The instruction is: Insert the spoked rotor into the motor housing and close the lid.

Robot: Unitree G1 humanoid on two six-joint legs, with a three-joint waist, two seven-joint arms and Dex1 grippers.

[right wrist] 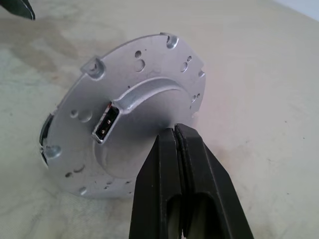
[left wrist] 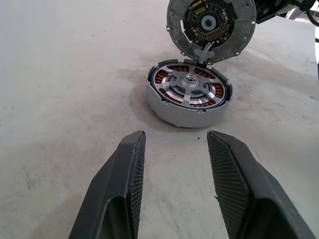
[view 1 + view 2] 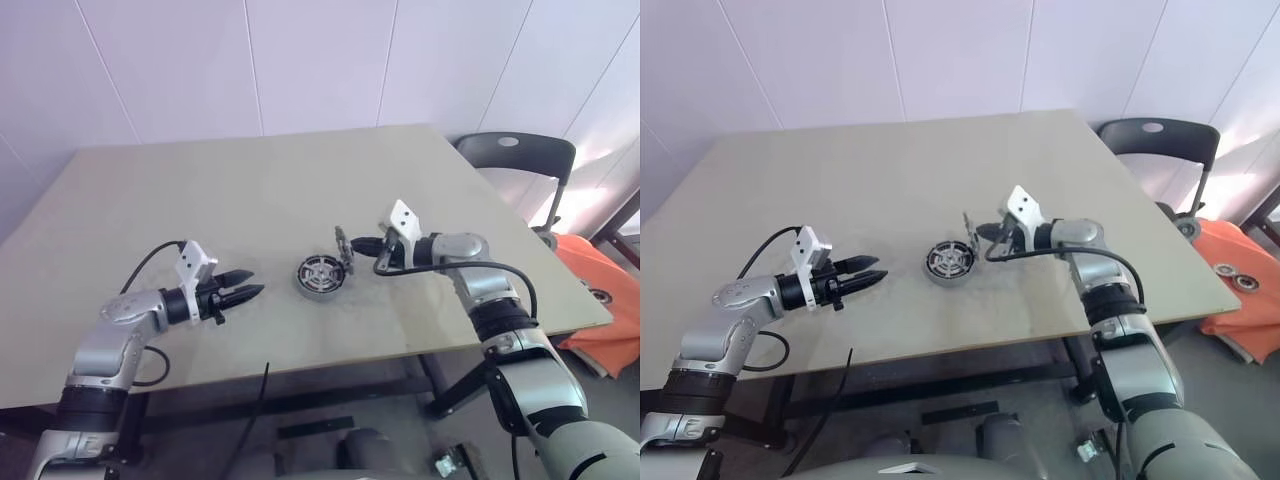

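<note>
The motor housing (image 2: 174,110) sits mid-table, its copper windings ringing the silvery spoked rotor (image 2: 188,85), which lies inside it. The lid (image 2: 211,25) stands nearly upright on the housing's right rim, its dark inner face turned toward the housing. Its silvery back (image 1: 139,74) carries a small connector socket. My right gripper (image 1: 175,130) is shut, its tips resting against that back face from the right side (image 3: 357,244). My left gripper (image 3: 250,284) hovers open and empty to the left of the housing, a short gap away, pointing at it.
The beige table (image 3: 250,190) has open surface all around the housing. A black chair (image 3: 520,155) stands past the table's back right corner. An orange object (image 3: 600,290) lies low on the right. A black cable (image 3: 262,385) hangs off the front edge.
</note>
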